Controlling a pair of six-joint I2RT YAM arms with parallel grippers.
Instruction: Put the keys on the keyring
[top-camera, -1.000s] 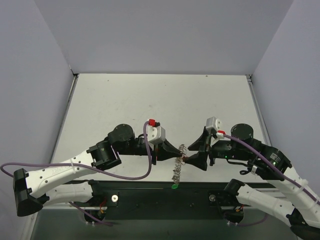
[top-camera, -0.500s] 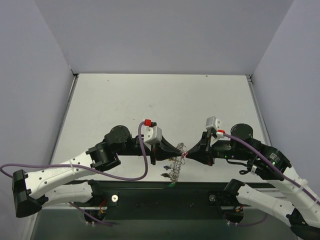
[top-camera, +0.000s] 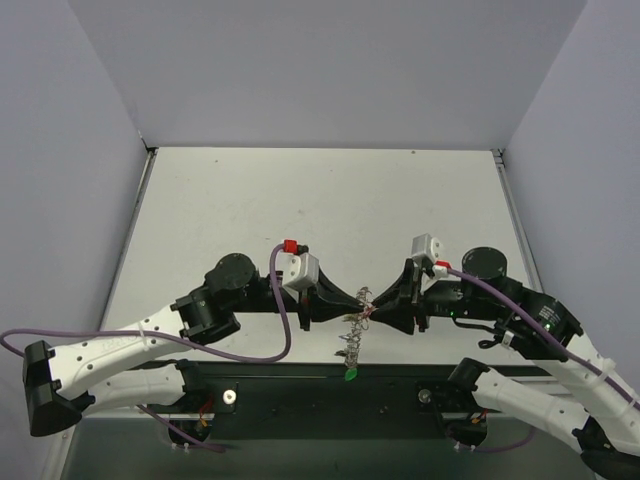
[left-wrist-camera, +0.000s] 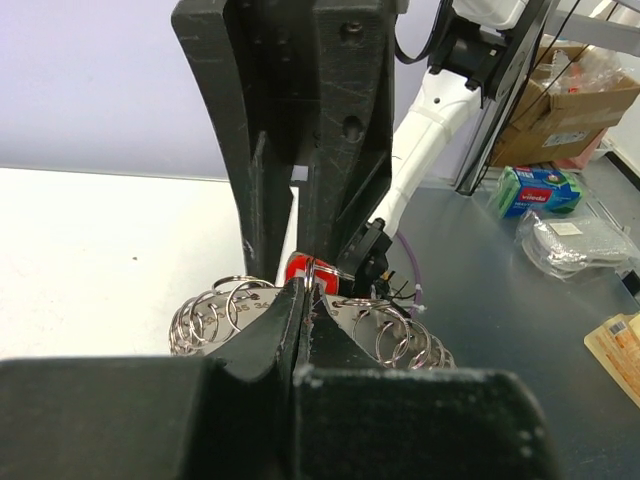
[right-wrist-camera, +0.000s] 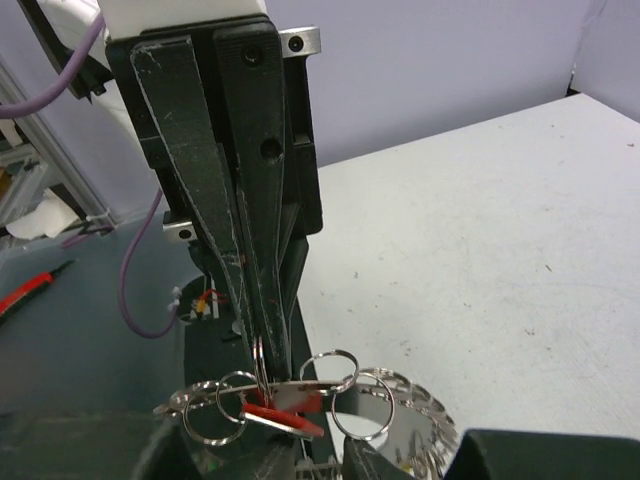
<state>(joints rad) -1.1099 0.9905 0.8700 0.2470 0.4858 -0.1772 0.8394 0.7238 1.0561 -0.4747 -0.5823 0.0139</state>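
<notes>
At the near edge of the table (top-camera: 300, 200), in the middle between my two arms, my grippers meet tip to tip. My left gripper (top-camera: 356, 306) is clenched on the keyring (top-camera: 352, 338). In its wrist view the two fingers are pressed together on one of the small loops of the ring, and the other loops spread to the left and right of the pinch.

I hold the ring lifted above the table so that, I judge, it hangs free and its loops face my other gripper. A ring lying flat would give no way to come under a loop. A green key (top-camera: 350, 375) hangs at the lowest part of the ring, so I take it that this one is on already.

My right gripper (top-camera: 376, 312) comes in from the right side, and its tips are just beside the pinch. A red key (right-wrist-camera: 282, 417) lies there against the loops, close to those tips. The jaws of this gripper stand only a little apart. I cannot tell if they really press the red key or only touch it, because the tips hide each other.

I think the step in hand is to push the red key onto one loop. It asks for small, slow moves: the loops look thin, and the key could slip out sideways.
</notes>
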